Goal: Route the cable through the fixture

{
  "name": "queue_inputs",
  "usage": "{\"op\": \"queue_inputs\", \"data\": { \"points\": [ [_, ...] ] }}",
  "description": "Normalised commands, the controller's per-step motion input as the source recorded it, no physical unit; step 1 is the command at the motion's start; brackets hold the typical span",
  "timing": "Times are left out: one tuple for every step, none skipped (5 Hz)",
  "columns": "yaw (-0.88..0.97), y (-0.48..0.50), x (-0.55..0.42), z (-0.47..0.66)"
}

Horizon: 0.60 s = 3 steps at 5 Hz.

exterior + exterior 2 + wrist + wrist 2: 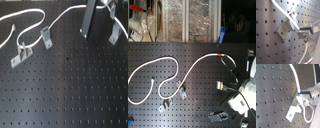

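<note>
Black perforated board point(75, 90). White cable point(60, 20) comes in from the first exterior view's left, loops near the 2-post clamp point(20, 54) and the darker bracket point(46, 36), then arcs toward the arm. Red band point(220, 53) shows in the second exterior view, at the top of that arc.

Fixture point(114, 34) stands upright at the first exterior view's right, well apart from the other 2 brackets. A cable strand drops close by its top.

In both wrist views the claw point(306, 35) sits just beside the fixture point(286, 26). We read the jaws as clamped on the cable point(281, 10). One strand enters the fingertips and a slack loop hangs out the other side.

In the first wrist view the cable crosses the fixture's upper part. We can't tell if it's seated in the notch.

In the second wrist view the fixture point(293, 111) is near the claw point(303, 97), w/ the cable point(296, 79) running to the tips.
</note>
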Motion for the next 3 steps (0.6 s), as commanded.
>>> {"op": "queue_inputs", "data": {
  "points": [
    [0.00, 0.000, 0.000, 0.01],
    [0.03, 0.192, -0.097, 0.00],
    [0.08, 0.163, -0.013, 0.02]
  ]
}}
